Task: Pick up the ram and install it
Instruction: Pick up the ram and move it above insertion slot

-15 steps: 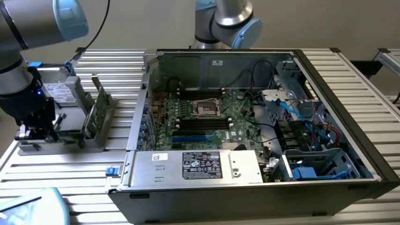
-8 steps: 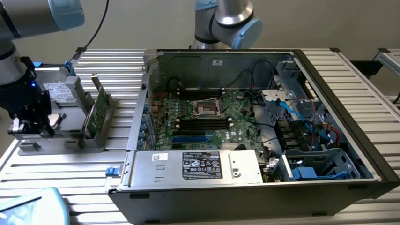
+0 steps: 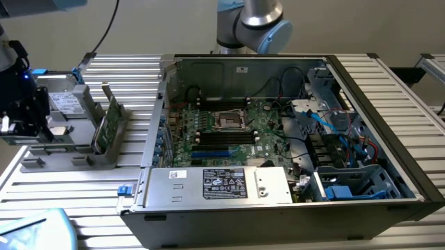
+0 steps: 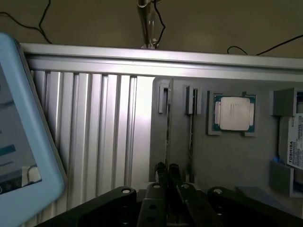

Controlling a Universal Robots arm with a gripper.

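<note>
Exterior view: the thin dark-green ram stick [image 3: 104,134] is held in the claw above the grey plastic holder [image 3: 62,159] on the ribbed aluminium bench [image 3: 90,208], left of the open computer case [image 3: 278,219]. The case's long black memory slots [image 3: 226,137] look vacant, so I judge that pickup is done but installation is not. Wrist view: the black claw [image 4: 167,169] hangs over the holder's slots, tips drawn together — pinching the ram stick.

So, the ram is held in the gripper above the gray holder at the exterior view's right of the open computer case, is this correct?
Not quite. The exterior view shows the gray holder, with the ram held in the gripper above it, at the exterior view's left of the open computer case, not its right.
</note>
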